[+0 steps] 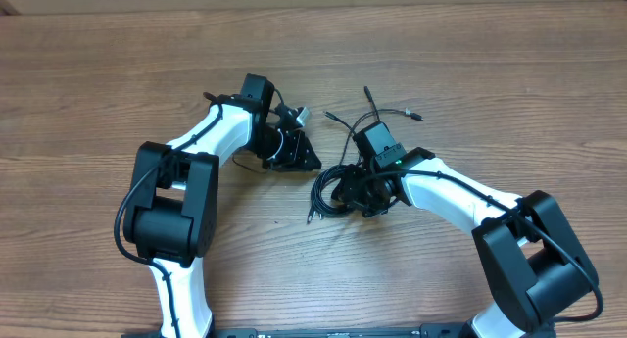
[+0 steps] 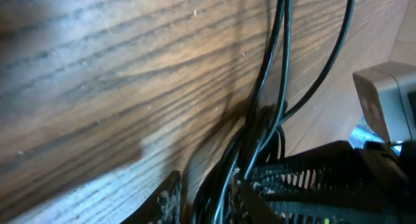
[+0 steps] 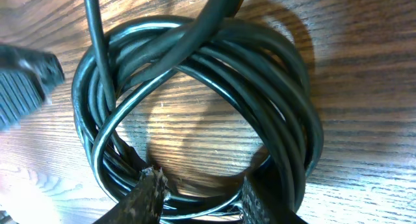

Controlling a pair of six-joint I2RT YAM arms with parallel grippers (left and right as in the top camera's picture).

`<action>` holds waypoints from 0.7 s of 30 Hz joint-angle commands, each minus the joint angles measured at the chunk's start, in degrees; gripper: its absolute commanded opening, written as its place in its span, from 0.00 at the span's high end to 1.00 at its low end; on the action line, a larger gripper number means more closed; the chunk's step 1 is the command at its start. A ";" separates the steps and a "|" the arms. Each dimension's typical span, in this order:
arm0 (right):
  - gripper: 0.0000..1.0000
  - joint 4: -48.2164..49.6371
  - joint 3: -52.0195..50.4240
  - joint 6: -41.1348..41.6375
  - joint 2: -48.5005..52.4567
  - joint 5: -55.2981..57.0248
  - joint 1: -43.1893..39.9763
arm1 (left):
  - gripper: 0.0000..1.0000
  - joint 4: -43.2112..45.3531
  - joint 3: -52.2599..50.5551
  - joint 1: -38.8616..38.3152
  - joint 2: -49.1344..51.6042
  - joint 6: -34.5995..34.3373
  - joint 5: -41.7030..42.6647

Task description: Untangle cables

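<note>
Cables (image 1: 333,186) coiled on wood table (image 1: 98,83), right jaws down among strands.

One camera looks straight down over the whole worktop (image 1: 98,64); both wrist cameras sit low and close (nose to the wood), sharing the cables (image 1: 333,186) with it.

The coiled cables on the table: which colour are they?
Black and glossy. The cables show best in the right wrist view.
</note>
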 commanded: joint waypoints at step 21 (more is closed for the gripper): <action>0.62 -0.48 -2.16 0.68 1.38 1.40 0.37 | 0.78 -4.66 -2.32 -3.52 0.63 2.80 -9.11</action>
